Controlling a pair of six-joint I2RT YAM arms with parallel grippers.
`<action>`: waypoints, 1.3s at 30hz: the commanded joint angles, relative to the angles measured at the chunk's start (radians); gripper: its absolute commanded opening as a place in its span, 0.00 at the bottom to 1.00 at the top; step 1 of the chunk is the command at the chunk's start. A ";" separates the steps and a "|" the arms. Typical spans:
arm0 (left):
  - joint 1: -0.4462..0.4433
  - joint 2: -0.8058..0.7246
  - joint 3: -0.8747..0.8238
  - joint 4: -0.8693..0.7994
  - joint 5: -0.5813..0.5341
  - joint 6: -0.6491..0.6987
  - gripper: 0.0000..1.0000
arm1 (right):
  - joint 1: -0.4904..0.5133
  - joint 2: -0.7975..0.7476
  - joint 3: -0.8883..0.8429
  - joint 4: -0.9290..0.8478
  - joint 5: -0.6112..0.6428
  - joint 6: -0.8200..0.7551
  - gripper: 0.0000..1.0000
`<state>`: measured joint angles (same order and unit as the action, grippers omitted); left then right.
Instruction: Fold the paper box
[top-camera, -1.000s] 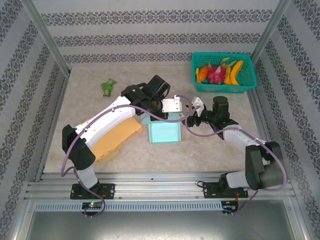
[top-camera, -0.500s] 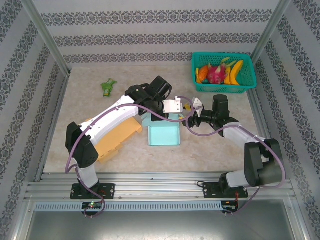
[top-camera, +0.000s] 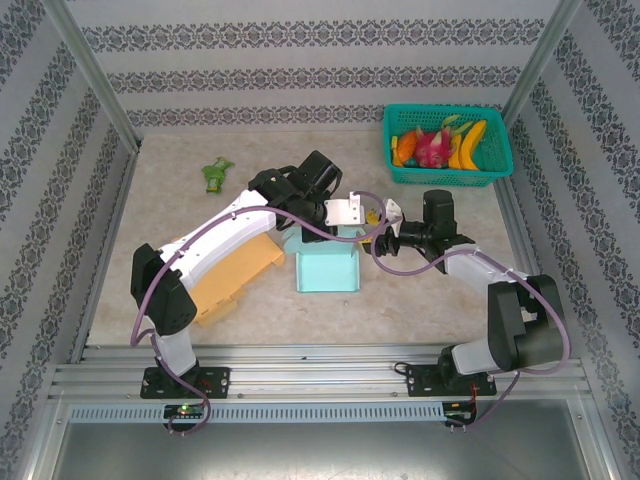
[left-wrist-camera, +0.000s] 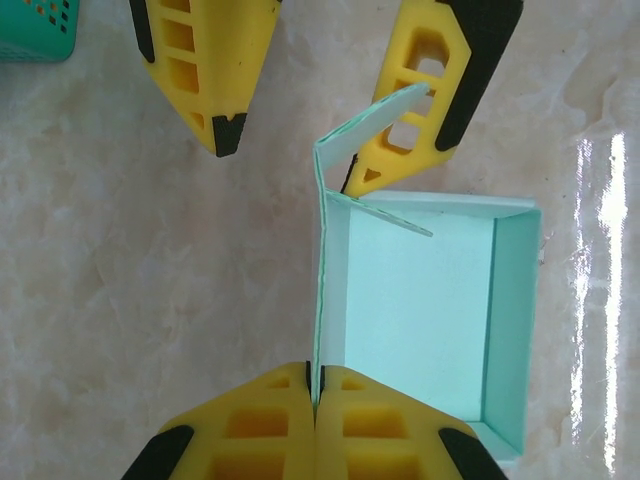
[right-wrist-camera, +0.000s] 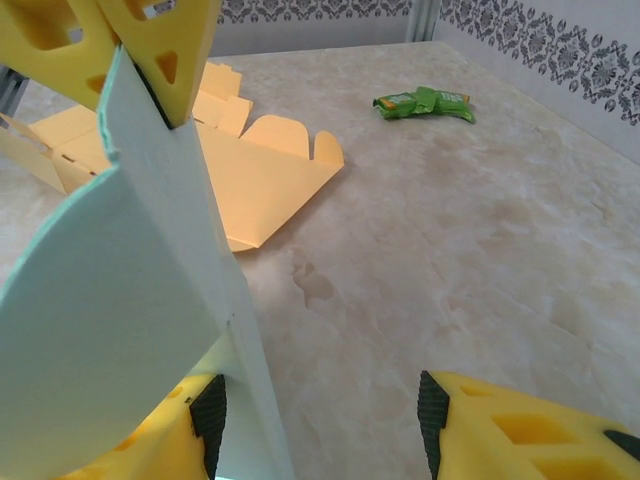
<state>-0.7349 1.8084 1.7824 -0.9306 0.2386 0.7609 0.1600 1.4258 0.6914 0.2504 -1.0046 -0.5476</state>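
The paper box (top-camera: 328, 270) is light teal and stands open-topped in the middle of the table. My left gripper (left-wrist-camera: 316, 385) is shut on the thin top edge of one upright wall of the box (left-wrist-camera: 420, 310). At the far end of that wall a loose flap (left-wrist-camera: 375, 125) sticks up at an angle. My right gripper (right-wrist-camera: 320, 430) is open and straddles this flap; its left finger (right-wrist-camera: 150, 430) lies against the teal paper, while the right finger stands well clear over bare table. From above, the right gripper (top-camera: 378, 222) meets the left gripper (top-camera: 340, 228) at the box's far edge.
A flat orange cardboard sheet (top-camera: 225, 275) lies left of the box, partly under the left arm. A small green packet (top-camera: 214, 174) lies at the back left. A teal basket (top-camera: 447, 178) of fruit stands at the back right. Patterned walls enclose the table.
The right gripper has moved left onto the box's flap, and its jaws have narrowed. The left gripper keeps its hold on the wall and has shifted only slightly.
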 joint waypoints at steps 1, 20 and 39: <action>-0.006 -0.032 -0.013 0.061 0.101 0.031 0.00 | 0.028 -0.002 0.026 -0.006 -0.092 -0.037 0.56; -0.015 -0.058 -0.046 0.080 0.075 0.023 0.00 | 0.087 -0.046 0.051 -0.166 -0.093 -0.134 0.49; -0.017 -0.102 -0.091 0.088 -0.008 0.038 0.00 | -0.006 -0.182 0.273 -0.903 0.115 -0.434 0.67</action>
<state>-0.7406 1.7527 1.7164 -0.8719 0.2272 0.7822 0.1864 1.2850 0.9451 -0.4480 -0.9291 -0.8913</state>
